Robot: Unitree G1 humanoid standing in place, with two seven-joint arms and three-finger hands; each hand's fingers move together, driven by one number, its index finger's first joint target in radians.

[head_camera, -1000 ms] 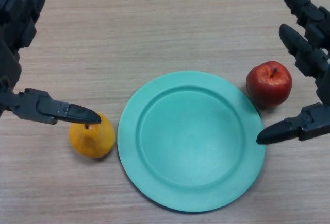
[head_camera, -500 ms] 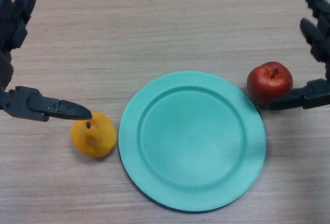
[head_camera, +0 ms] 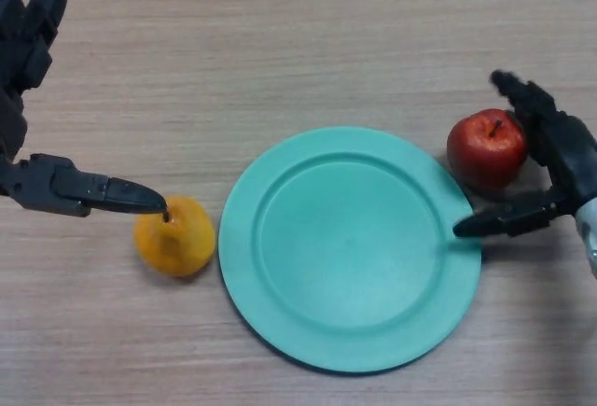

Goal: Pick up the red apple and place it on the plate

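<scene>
The red apple (head_camera: 485, 148) stands upright on the wooden table just right of the teal plate (head_camera: 351, 247), close to its rim. My right hand (head_camera: 558, 154) reaches in from the right edge, its fingers spread around the apple's far and right side. Its thumb (head_camera: 504, 221) points left over the plate's right rim, below the apple. That hand is open and holds nothing. My left hand (head_camera: 28, 89) hangs open at the left edge, its thumb tip just above the orange fruit.
An orange-yellow fruit (head_camera: 174, 236) lies left of the plate, near its rim. Bare wooden tabletop (head_camera: 280, 42) stretches behind the plate.
My right hand has moved left and down towards the apple, so its fingers now curve around it. The apple, plate and orange fruit have stayed put. The left hand barely moved.
</scene>
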